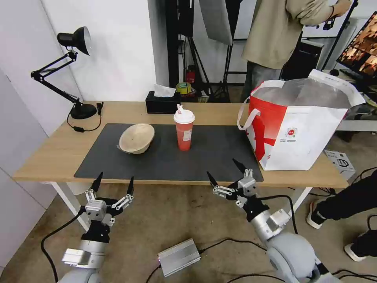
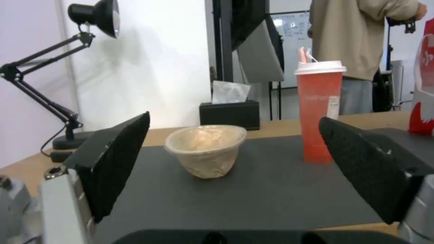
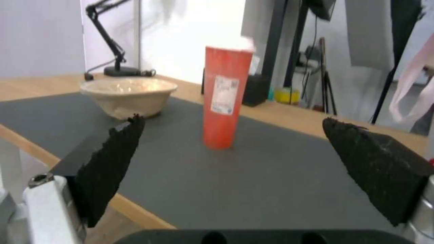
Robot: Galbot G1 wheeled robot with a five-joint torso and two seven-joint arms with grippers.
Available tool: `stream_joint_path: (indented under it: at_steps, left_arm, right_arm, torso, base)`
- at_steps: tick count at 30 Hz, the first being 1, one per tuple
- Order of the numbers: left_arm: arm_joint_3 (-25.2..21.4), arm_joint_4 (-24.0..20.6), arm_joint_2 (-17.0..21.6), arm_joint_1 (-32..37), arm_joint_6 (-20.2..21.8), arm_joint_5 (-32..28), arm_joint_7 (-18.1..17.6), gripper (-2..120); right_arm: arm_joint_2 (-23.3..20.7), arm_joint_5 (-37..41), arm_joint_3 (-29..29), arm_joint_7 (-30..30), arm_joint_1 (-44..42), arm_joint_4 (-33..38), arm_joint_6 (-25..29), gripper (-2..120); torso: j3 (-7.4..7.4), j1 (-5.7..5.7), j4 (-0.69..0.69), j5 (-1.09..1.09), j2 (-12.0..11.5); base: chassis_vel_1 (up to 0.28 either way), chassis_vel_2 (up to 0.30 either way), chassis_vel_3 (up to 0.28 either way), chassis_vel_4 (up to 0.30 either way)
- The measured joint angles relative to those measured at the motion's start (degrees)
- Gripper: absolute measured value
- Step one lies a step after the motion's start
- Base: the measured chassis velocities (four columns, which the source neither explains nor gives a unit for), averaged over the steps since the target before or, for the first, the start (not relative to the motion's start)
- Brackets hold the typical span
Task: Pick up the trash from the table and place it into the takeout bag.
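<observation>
I have both arms held low in front; left gripper (image 1: 114, 181) and right gripper (image 1: 226, 171) point forward, fingers spread wide, nothing held

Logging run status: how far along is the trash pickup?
Done: can't confirm; bag contents hidden. In hand: nothing, left pincer and right pincer open before the light-wood table. Left: beige paper bowl and red lidded cup on the grey mat, apart from the red-and-white tote bag.

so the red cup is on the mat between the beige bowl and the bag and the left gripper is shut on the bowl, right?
Not quite. The head view shows the left gripper open and empty, short of the table edge, apart from the beige bowl. The red cup does stand between it and the takeout bag.
</observation>
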Motion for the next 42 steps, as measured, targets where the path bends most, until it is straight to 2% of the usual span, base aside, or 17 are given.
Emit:
stream_joint_path:
  at_steps: [16,19,34,42]
  left_arm:
    - [-0.4,0.5,-1.3,-0.7,0.0,0.5,0.0,100]
    - [-1.2,0.7,-1.7,-0.5,-0.1,0.6,0.1,100]
    - [-3.3,1.2,-2.6,0.7,-1.2,0.5,0.1,100]
    - [-3.9,1.9,-2.4,1.0,-1.6,0.5,0.1,100]
  right_arm:
    - [-0.7,5.5,-5.0,0.2,10.6,-8.3,-2.6,100]
    - [-0.7,7.8,-6.5,0.3,15.4,-10.9,-3.5,100]
    - [-1.4,15.3,-12.9,0.4,25.1,-17.3,-5.4,100]
    - [1.1,15.6,-15.5,0.3,28.8,-21.7,-5.7,100]
  torso:
    - [0.0,0.0,0.0,-0.01,0.0]
    - [0.0,0.0,0.0,-0.01,0.0]
    - [0.0,0.0,0.0,-0.01,0.0]
    - [0.0,0.0,0.0,-0.01,0.0]
  base:
    - [0.0,0.0,0.0,0.0]
    - [0.0,0.0,0.0,0.0]
    - [0.0,0.0,0.0,0.0]
    - [0.0,0.0,0.0,0.0]
